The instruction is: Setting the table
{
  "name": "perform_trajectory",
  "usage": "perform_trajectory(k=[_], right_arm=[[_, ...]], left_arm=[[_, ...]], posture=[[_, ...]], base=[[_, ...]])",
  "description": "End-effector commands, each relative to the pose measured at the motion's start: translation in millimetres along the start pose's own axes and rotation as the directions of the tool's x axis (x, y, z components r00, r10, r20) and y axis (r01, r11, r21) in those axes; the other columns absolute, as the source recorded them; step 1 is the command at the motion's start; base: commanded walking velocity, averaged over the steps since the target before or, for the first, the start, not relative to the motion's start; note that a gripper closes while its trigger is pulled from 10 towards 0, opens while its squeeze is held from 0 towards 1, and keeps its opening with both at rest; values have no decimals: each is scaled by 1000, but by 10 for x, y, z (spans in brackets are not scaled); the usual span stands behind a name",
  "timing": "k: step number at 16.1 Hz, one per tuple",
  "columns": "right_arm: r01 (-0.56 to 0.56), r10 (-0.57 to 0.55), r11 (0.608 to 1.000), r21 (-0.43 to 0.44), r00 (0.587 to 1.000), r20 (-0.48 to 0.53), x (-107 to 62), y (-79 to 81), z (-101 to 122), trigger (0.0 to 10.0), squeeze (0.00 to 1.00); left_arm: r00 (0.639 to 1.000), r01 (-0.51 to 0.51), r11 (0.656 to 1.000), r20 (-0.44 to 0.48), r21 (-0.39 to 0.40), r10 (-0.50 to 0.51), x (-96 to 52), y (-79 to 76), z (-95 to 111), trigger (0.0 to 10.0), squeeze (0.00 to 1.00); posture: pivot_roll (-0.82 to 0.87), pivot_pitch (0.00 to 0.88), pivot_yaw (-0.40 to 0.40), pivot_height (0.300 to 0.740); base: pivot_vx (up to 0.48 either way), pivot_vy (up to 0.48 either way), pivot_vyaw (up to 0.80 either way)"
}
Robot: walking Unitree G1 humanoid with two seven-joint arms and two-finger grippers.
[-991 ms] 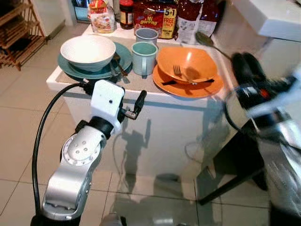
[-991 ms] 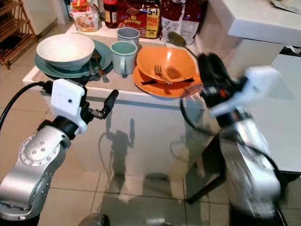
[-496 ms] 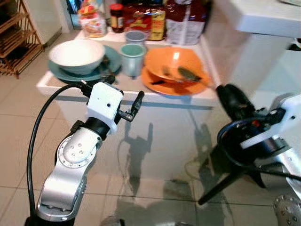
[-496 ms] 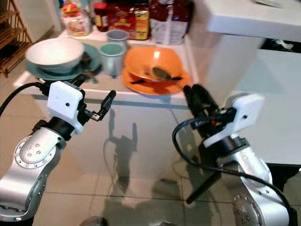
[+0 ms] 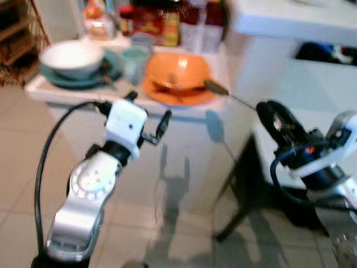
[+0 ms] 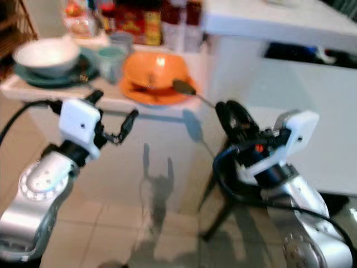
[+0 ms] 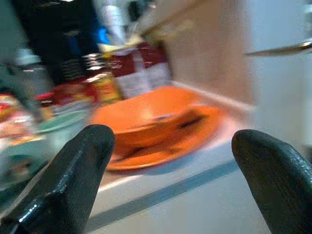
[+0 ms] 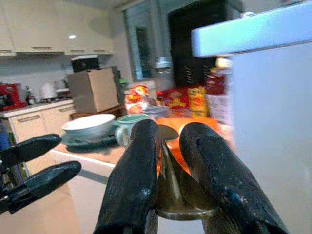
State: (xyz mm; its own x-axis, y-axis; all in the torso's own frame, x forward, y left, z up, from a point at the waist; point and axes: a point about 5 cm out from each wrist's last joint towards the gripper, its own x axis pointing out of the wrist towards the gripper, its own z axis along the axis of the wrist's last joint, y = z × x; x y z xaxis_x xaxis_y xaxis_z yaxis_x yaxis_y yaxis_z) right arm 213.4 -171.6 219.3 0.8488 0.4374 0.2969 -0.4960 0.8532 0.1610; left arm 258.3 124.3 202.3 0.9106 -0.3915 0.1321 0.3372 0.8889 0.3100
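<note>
The spoon (image 5: 216,88) hangs in the air just off the counter's (image 5: 83,95) near right corner, its bowl up beside the orange bowl (image 5: 178,71) and its thin handle running down into the right gripper (image 8: 168,165), whose jaws pinch it tight. That orange bowl sits on an orange plate (image 5: 178,96). Further left stand a teal mug (image 5: 134,58) and a white bowl (image 5: 71,56) on a teal plate (image 5: 81,79), with food packets (image 5: 159,25) behind. The left gripper (image 5: 148,120) hovers before the counter's front edge, jaws spread wide, holding nothing.
</note>
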Motion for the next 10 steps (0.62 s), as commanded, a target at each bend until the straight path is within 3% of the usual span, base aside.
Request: perform_trajectory(k=[1, 7, 10], right_arm=[[10, -10, 1000, -12, 1000, 6, -30, -31, 49, 10000, 0], [36, -36, 999, -30, 999, -13, -73, -101, 43, 10000, 0], [284, -283, 951, -124, 959, 23, -66, -398, 27, 10000, 0]], left_arm=[[1000, 15, 1000, 22, 7, -15, 28, -41, 34, 10000, 0], [999, 7, 1000, 36, 17, -7, 71, -72, 62, 10000, 0], [999, -33, 999, 28, 28, 32, 126, -34, 50, 10000, 0]], posture=[[43, 21, -9, 740], [30, 9, -5, 740], [31, 14, -5, 740]], base=[[0, -480, 0], [0, -480, 0], [0, -480, 0]])
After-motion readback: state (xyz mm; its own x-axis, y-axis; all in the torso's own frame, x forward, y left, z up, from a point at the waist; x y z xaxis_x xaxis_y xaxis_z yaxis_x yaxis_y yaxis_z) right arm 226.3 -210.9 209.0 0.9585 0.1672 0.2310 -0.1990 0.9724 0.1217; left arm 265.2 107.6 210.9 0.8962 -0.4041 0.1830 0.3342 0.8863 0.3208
